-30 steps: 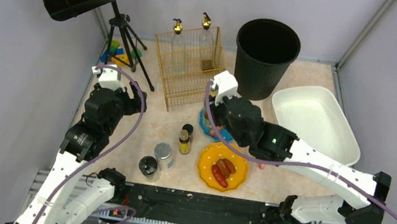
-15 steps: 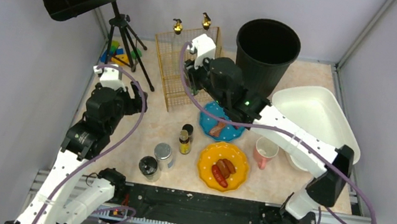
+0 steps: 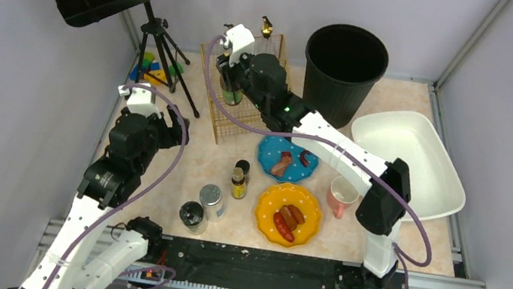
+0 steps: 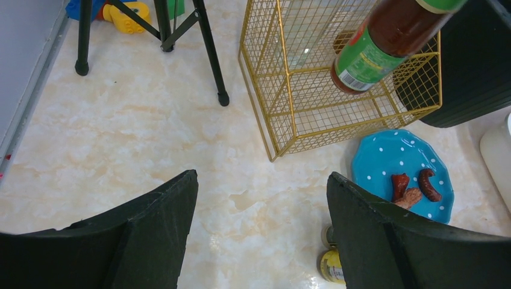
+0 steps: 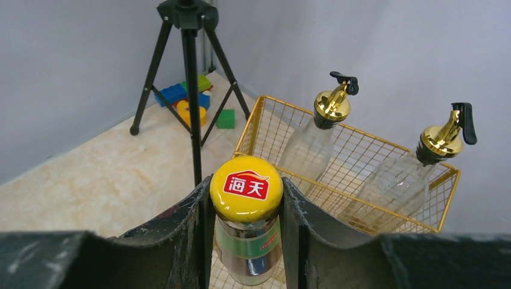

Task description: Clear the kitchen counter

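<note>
Over the wire basket (image 3: 230, 121) we hold the sauce bottle (image 5: 247, 241) pinched in the right gripper (image 5: 246, 192) — next, lower and release.

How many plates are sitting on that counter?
2. The blue plate lies beside the wire basket; the yellow plate lies just nearer the robot. The right arm could hide more.

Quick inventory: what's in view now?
Counter: one, beige.
Basket: one, gold wire, far centre.
Pump bottles: two, clear, in basket.
Sauce bottle: one, yellow cap, at basket.
Bin: one, black, far right.
Tub: one, white, right.
Blue plate: one, centre, sausages.
Yellow plate: one, front, sausages.
Cup: one, pink, beside plates.
Jars: at least three, silver or dark lids, front left.
Stand: one, black, left.
Blocks: several, multicoloured, far left.
Left hand: open.
Right hand: shut on sauce bottle.
</note>
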Robot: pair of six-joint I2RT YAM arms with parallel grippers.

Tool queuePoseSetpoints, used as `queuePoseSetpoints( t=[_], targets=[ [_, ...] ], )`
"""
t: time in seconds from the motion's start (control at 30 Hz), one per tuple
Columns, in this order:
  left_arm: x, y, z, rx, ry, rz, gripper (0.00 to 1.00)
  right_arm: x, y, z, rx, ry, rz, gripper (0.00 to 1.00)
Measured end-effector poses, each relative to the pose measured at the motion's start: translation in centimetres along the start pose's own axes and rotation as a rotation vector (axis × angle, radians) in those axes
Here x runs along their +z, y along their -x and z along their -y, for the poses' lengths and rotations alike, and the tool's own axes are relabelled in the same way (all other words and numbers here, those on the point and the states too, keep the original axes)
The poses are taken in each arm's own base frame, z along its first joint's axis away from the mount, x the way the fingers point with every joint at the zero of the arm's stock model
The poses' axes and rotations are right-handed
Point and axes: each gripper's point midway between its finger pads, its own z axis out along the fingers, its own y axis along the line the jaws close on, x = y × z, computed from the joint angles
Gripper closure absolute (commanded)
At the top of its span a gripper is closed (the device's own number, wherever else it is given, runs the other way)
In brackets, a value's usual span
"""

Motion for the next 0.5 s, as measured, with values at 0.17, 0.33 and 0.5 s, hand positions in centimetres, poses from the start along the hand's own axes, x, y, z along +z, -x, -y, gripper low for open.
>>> queuePoseSetpoints(
  t=[0.17,0.33,0.5],
  targets=[
    [0.0,0.0,0.1,0.0,-0.004,-0.001,0.18,2.4,-0.7,1.1,0.007,-0.016,0.009,1.0],
    [-0.2,0.0,0.3,-0.002,-0.018,-0.001,0.18,4.2,-1.1,1.7,0.024,-0.022,0.024,1.0],
    [-0.2,0.0,0.4,-0.002,-0.027,-0.004,0.18,5.6,-1.0,2.0,0.046,-0.023,0.046,1.0]
  ],
)
